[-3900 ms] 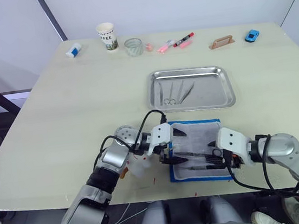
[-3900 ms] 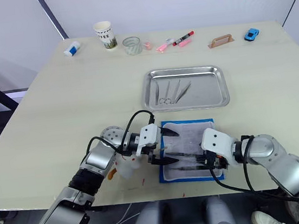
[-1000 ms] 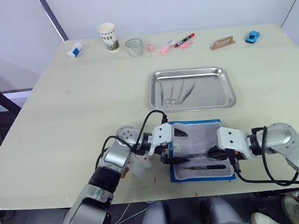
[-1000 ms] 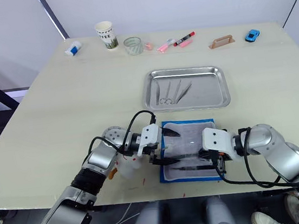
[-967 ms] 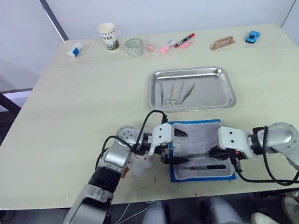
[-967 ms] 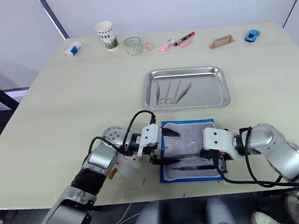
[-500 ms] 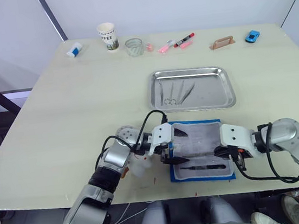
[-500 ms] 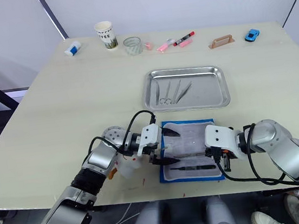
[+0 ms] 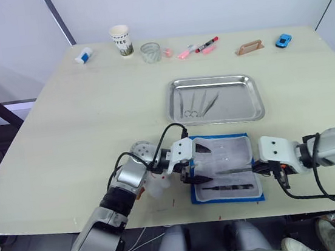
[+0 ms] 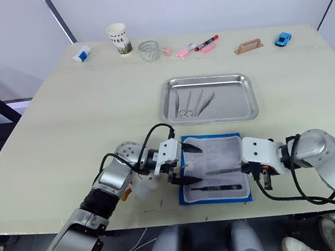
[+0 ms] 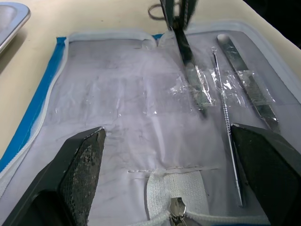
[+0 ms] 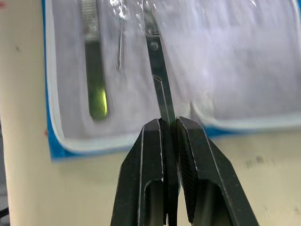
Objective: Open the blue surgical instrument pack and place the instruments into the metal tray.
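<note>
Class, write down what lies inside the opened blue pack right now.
Inside the blue surgical instrument pack, slim instruments lie under clear pockets on whitish lining. The right claw grips a dark one that is partly pulled out; its tip is covered by plastic.

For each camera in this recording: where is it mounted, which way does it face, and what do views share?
Left and right eye views: on the head, looking forward and down over both arms at the metal tray and open blue surgical instrument pack.
Left wrist view: along the open left tool over the pack's clear lining, instruments ahead.
Right wrist view: along the right tool, shut on a slim dark instrument at the pack's edge.
All views show the pack.
</note>
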`<control>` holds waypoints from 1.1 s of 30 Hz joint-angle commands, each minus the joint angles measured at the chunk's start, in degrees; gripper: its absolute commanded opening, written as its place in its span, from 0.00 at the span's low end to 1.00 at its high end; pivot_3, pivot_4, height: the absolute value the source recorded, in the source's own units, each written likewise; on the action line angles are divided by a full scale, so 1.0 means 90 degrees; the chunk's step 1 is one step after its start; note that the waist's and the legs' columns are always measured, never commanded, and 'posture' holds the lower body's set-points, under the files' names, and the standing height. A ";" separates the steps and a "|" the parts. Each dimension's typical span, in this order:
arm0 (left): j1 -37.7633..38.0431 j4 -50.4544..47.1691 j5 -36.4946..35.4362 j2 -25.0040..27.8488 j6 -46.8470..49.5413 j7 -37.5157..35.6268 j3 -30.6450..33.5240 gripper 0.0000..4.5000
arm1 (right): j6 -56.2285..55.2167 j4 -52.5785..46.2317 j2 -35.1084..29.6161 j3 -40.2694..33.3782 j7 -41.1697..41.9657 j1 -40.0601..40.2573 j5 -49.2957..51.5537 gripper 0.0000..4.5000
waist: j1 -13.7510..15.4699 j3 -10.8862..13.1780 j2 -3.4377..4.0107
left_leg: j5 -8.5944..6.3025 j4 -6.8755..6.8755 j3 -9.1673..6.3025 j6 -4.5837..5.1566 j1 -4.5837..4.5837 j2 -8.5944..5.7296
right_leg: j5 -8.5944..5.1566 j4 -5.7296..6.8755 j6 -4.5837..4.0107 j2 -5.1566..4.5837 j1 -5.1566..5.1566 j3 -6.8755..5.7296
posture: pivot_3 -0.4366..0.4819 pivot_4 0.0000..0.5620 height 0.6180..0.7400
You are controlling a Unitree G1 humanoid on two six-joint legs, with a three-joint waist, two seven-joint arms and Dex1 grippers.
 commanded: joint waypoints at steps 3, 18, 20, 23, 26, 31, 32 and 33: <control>0.0150 0.0141 0.0298 0.0003 -0.0003 0.0115 -0.0174 1.00 | -0.0695 0.0166 -0.0307 -0.1010 0.0194 0.0454 0.0255 0.01 | -0.0001 0.0001 -0.0001 | 0.0000 0.0002 -0.0001 0.0000 -0.0006 -0.0001 | 0.0000 -0.0003 0.0001 -0.0001 0.0000 -0.0002 | 0.48 0.27 1.00; 0.0199 0.0061 0.0241 -0.0018 0.0034 0.0187 -0.0092 1.00 | -0.0019 0.0673 0.0851 -0.2402 -0.0869 -0.0245 0.1607 0.01 | -0.0013 0.0000 0.0011 | 0.0000 0.0001 -0.0002 0.0000 -0.0001 0.0000 | 0.0001 0.0000 0.0001 0.0001 0.0001 0.0003 | 0.48 0.27 1.00; 0.0217 0.0027 0.0240 -0.0018 0.0054 0.0204 -0.0088 1.00 | 0.0650 0.0685 0.1204 -0.2285 -0.1395 -0.0755 0.1756 0.01 | -0.0017 0.0002 0.0010 | 0.0000 0.0000 -0.0004 0.0000 -0.0003 -0.0001 | 0.0001 -0.0001 0.0001 0.0001 0.0000 0.0001 | 0.48 0.27 1.00; 0.0245 -0.0019 0.0237 -0.0018 0.0094 0.0239 -0.0078 1.00 | 0.1622 0.0678 0.1628 -0.1965 -0.2361 -0.1522 0.1520 0.01 | -0.0007 0.0002 0.0015 | 0.0000 0.0000 -0.0006 0.0000 -0.0007 -0.0001 | 0.0001 0.0000 0.0000 0.0000 -0.0003 0.0000 | 0.48 0.27 1.00; 0.0267 -0.0054 0.0231 -0.0015 0.0123 0.0269 -0.0072 1.00 | 0.2572 0.0932 0.2156 -0.1824 -0.3060 -0.2234 0.1555 0.01 | -0.0019 0.0002 0.0018 | 0.0000 0.0000 -0.0006 0.0000 -0.0010 -0.0001 | 0.0001 0.0001 0.0000 -0.0002 -0.0007 0.0000 | 0.48 0.27 1.00; 0.0332 -0.0132 0.0216 -0.0032 0.0148 0.0377 -0.0028 1.00 | 0.3481 0.1689 0.3597 -0.1777 -0.4413 -0.3271 0.1312 0.01 | -0.0005 -0.0001 0.0026 | 0.0000 -0.0002 -0.0004 0.0000 -0.0011 0.0000 | 0.0002 0.0008 -0.0001 0.0000 -0.0016 0.0004 | 0.48 0.27 1.00; 0.0358 -0.0166 0.0178 -0.0040 0.0187 0.0400 0.0007 1.00 | 0.3567 0.1841 0.3907 -0.1850 -0.4736 -0.3375 0.1207 0.01 | 0.0002 -0.0001 0.0026 | 0.0000 -0.0001 -0.0007 0.0000 -0.0023 -0.0002 | 0.0002 0.0007 -0.0001 0.0000 -0.0021 -0.0002 | 0.48 0.27 1.00; 0.0380 -0.0201 0.0150 -0.0046 0.0223 0.0421 0.0028 1.00 | 0.3636 0.1942 0.4121 -0.1918 -0.4977 -0.3444 0.1137 0.01 | -0.0011 -0.0002 0.0026 | 0.0001 -0.0001 -0.0014 0.0000 -0.0032 -0.0004 | 0.0002 0.0005 0.0000 0.0000 -0.0026 -0.0001 | 0.48 0.27 1.00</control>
